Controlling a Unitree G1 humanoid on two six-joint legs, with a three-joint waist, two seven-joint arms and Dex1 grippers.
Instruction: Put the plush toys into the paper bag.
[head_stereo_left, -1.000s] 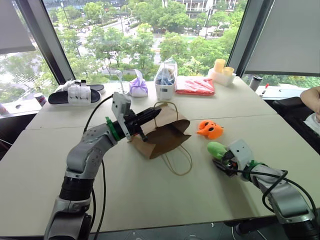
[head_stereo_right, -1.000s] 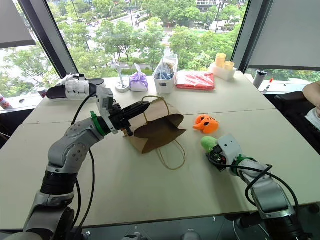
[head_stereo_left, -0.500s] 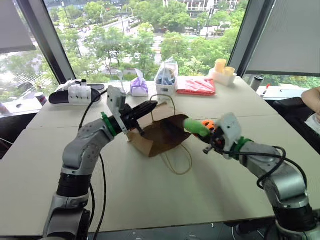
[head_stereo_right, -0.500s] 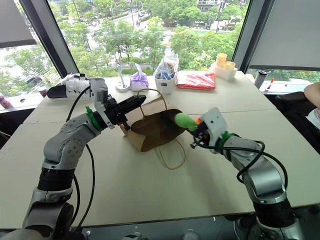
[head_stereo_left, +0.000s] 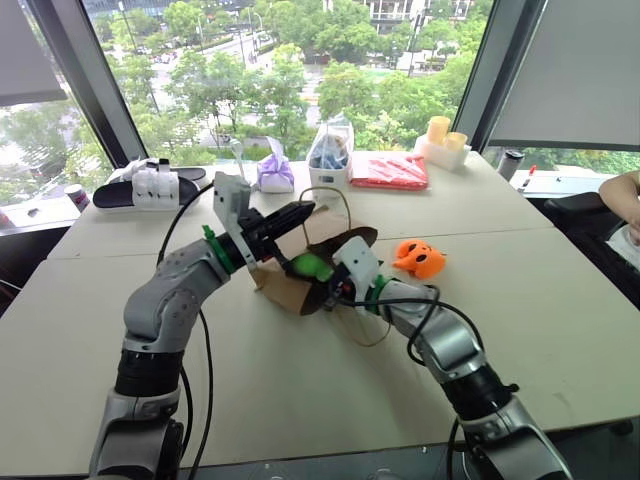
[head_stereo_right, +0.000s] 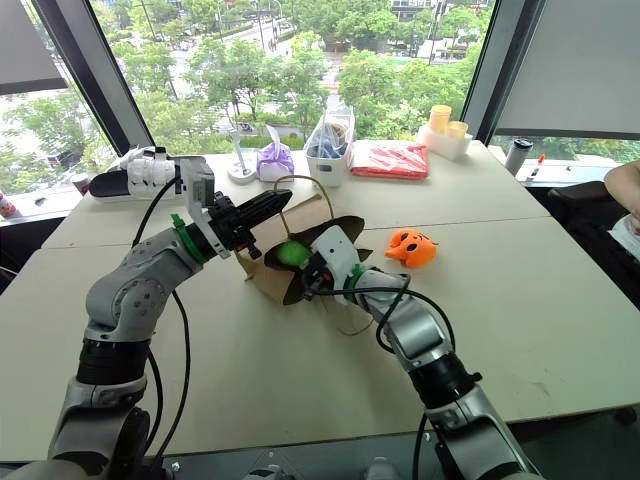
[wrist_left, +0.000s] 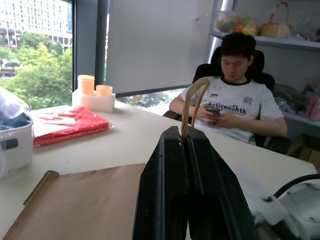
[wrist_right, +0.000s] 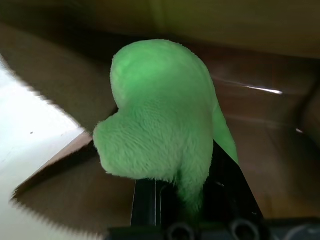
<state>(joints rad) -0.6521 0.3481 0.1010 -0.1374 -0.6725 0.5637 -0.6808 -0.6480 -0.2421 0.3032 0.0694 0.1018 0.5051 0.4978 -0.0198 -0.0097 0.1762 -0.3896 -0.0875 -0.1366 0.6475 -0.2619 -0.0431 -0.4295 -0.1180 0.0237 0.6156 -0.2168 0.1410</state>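
Note:
The brown paper bag (head_stereo_left: 283, 291) lies tilted on the table with its mouth facing right. My left gripper (head_stereo_left: 303, 214) is shut on the bag's string handle (wrist_left: 193, 97) and holds the upper edge up. My right gripper (head_stereo_left: 330, 284) is shut on the lime-green plush toy (head_stereo_left: 311, 266), which sits just inside the bag's mouth; the bag's brown inner walls surround the toy (wrist_right: 160, 125) in the right wrist view. The orange plush toy (head_stereo_left: 421, 258) with dark face marks lies on the table to the right of the bag, apart from both grippers.
Along the window edge stand a black-and-white slipper (head_stereo_left: 150, 187), a purple tied pouch (head_stereo_left: 277, 173), a clear plastic bag with a white base (head_stereo_left: 331, 162), a red packet (head_stereo_left: 390, 172) and yellow cups (head_stereo_left: 441, 136). A person (wrist_left: 235, 107) sits at the table's right side.
My right arm has swung left, carrying the green plush toy from mid-air beside the bag into its mouth. The left gripper has kept its hold on the handle in place.

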